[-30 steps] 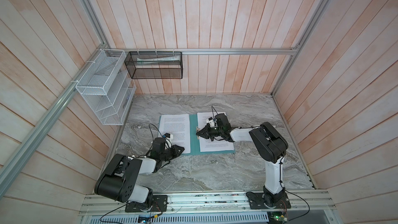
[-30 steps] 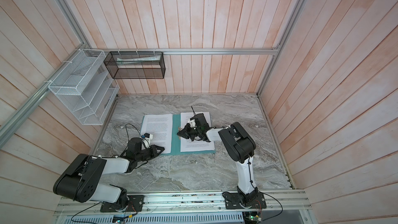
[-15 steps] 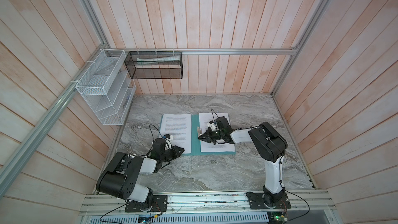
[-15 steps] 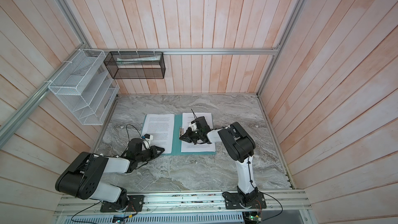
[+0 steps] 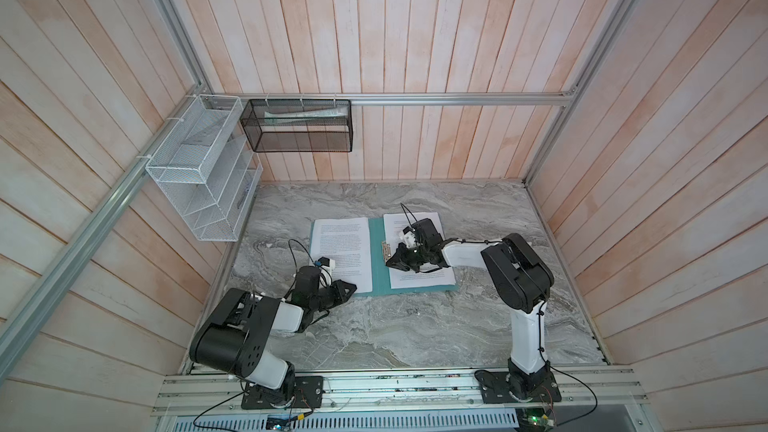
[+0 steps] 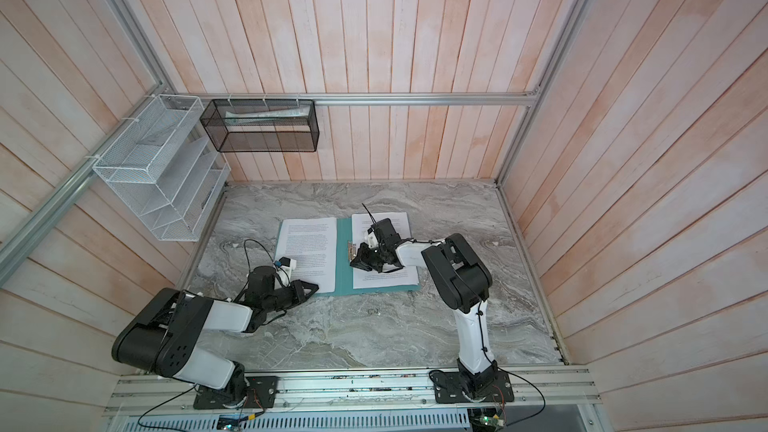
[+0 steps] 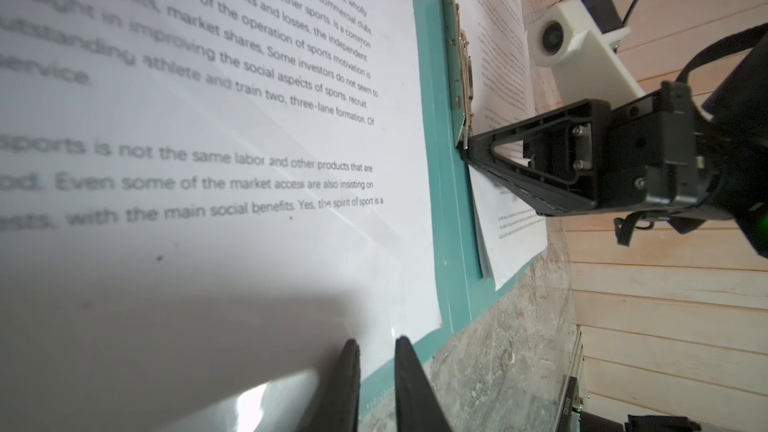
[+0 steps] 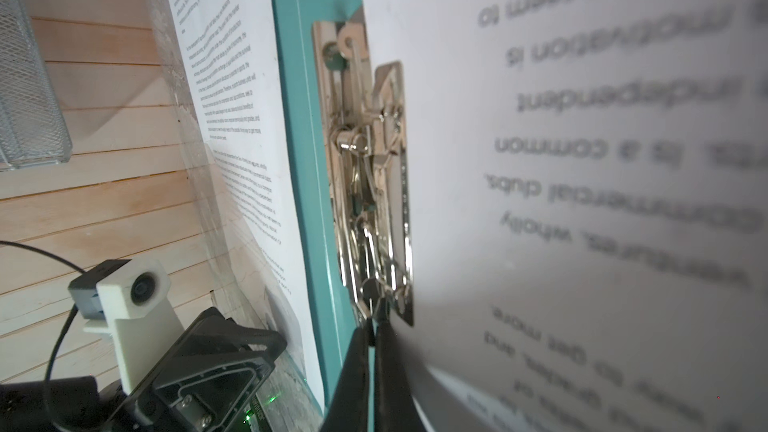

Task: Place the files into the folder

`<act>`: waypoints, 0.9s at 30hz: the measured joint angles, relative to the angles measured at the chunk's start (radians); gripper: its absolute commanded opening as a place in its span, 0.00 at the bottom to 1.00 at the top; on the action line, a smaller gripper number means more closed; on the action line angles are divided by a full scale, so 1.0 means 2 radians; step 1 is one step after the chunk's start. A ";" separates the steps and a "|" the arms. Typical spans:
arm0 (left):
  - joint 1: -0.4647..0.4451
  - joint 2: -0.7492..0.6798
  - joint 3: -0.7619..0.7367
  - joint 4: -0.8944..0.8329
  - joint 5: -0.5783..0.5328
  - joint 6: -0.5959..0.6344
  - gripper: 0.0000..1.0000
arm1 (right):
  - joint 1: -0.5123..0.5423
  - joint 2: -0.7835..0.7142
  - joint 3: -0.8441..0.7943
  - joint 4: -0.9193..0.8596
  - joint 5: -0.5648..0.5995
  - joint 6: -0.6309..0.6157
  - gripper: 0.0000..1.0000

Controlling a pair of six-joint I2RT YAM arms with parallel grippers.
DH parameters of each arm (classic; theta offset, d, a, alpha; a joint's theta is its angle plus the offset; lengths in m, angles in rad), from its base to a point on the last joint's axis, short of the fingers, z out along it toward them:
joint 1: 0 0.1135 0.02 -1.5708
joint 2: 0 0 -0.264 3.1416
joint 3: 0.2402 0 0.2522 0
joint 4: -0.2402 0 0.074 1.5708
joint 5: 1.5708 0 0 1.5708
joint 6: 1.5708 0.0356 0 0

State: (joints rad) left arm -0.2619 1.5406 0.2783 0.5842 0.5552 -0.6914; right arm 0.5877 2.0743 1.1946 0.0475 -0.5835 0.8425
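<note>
The teal folder (image 5: 376, 243) lies open on the marble table in both top views, with printed files on each cover: one sheet (image 5: 340, 251) on the left, a stack (image 5: 419, 280) on the right. A metal clip (image 8: 365, 160) runs along the stack's inner edge by the spine. My right gripper (image 8: 372, 322) is shut, its tips against the clip's near end (image 5: 386, 261). Low at the folder's front left corner is my left gripper (image 5: 353, 286). Its fingers stand a narrow gap apart over the sheet's corner and the teal edge (image 7: 376, 342), with nothing seen pinched.
A white wire-mesh rack (image 5: 203, 176) hangs on the left wall. On the back wall hangs a black mesh basket (image 5: 297, 126) holding rolled paper. Bare marble (image 5: 415, 326) stretches from the folder to the front rail. Wooden walls close in three sides.
My right gripper has slid a little toward the front along the clip, still shut. The left arm's elbow has moved slightly right, and the folder and its sheets have shifted slightly right and back.
</note>
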 measured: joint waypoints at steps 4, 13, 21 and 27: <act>0.000 0.012 0.010 0.000 0.004 0.003 0.19 | 0.011 0.018 0.035 -0.019 0.018 -0.012 0.00; 0.000 0.028 0.024 0.003 0.009 0.005 0.19 | 0.040 0.029 0.048 0.003 0.028 0.002 0.00; 0.000 0.046 0.038 0.009 0.011 0.006 0.18 | 0.044 0.023 0.003 0.075 -0.037 0.072 0.00; 0.000 0.051 0.042 0.009 0.014 0.007 0.18 | 0.054 0.022 -0.022 0.093 -0.069 0.107 0.00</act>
State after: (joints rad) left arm -0.2615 1.6421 0.3618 0.6029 0.5838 -0.6773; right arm 0.6952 2.1174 1.1515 0.2340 -0.7223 1.0561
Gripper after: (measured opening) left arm 0.182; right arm 0.047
